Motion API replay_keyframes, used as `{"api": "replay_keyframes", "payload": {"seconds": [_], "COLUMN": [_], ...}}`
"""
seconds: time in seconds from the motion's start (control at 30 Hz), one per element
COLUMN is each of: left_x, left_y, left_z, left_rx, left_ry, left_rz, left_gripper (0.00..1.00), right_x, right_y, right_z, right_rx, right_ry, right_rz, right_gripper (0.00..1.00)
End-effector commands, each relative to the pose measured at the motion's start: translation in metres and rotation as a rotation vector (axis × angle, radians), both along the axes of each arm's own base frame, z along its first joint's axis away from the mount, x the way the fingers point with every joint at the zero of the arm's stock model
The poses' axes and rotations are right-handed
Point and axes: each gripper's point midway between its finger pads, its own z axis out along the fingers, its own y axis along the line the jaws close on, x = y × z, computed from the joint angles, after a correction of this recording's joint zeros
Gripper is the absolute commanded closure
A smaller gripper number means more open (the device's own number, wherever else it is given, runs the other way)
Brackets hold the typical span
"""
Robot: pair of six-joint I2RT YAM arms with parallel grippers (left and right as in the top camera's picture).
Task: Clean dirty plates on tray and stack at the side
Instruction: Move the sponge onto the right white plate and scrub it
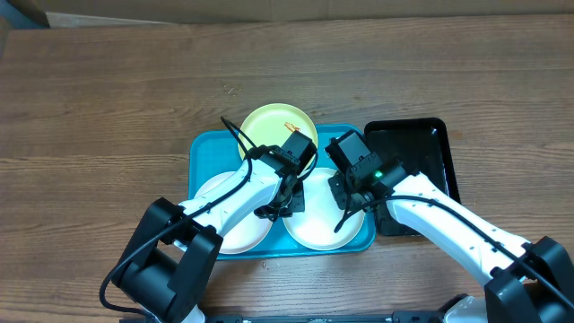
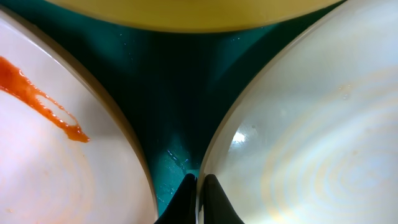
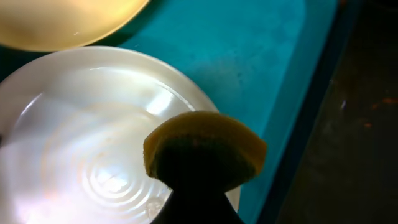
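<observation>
The wooden table [image 1: 108,90] is carrying the turquoise tray [image 1: 204,152], which is lying with its long axis running 9 to 3 o'clock. A black tray [image 1: 421,148] is sitting just beside it at 3. Three round plates are resting flat and face up in the tray: the yellow-green plate [image 1: 269,126] at 12, a white plate [image 1: 247,235] at 8 and a second white plate [image 1: 314,229] at 5. The right gripper [image 3: 198,196] is clamping a yellowish sponge [image 3: 205,143] above the second white plate, probably readying a wipe. The left gripper [image 2: 199,186], jaws together and empty, is pointing down between the white plates, perhaps to steady one. A red smear [image 2: 43,99] is running 10 to 4 across the white plate.
</observation>
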Motion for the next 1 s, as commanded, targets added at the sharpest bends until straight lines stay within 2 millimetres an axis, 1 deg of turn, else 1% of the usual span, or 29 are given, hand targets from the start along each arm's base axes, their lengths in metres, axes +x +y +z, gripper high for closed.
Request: {"api": "replay_keyframes", "payload": {"seconds": [0.0, 0.17, 0.4, 0.57, 0.67, 0.8, 0.87, 0.97], "left_x": [0.006, 0.007, 0.006, 0.006, 0.006, 0.007, 0.007, 0.007], "left_y": [0.002, 0.002, 0.001, 0.001, 0.001, 0.001, 0.001, 0.001], "left_z": [0.001, 0.001, 0.001, 0.001, 0.001, 0.001, 0.001, 0.001], "left_rx": [0.004, 0.003, 0.001, 0.001, 0.001, 0.000, 0.000, 0.000], "left_ry": [-0.011, -0.013, -0.011, -0.011, -0.011, -0.012, -0.012, -0.012], "left_rz": [0.013, 0.011, 0.006, 0.006, 0.003, 0.003, 0.003, 0.003], "left_gripper": [0.96, 0.96, 0.96, 0.96, 0.96, 0.96, 0.96, 0.96], "right_x": [0.002, 0.001, 0.002, -0.002, -0.014, -0.031, -0.036, -0.039], "right_y": [-0.008, -0.008, -0.007, -0.007, 0.008, 0.028, 0.034, 0.037], "right_z": [-0.005, -0.022, -0.058, -0.079, -0.081, -0.078, -0.076, -0.072], "right_rx": [-0.043, -0.073, -0.113, -0.130, -0.046, 0.071, 0.106, 0.117], "right_ry": [-0.026, 0.010, 0.065, 0.113, 0.180, 0.278, 0.306, 0.329], "right_rz": [-0.009, 0.017, 0.019, 0.023, 0.050, 0.087, 0.100, 0.127], "right_gripper": [0.96, 0.96, 0.96, 0.96, 0.96, 0.96, 0.96, 0.96]}}
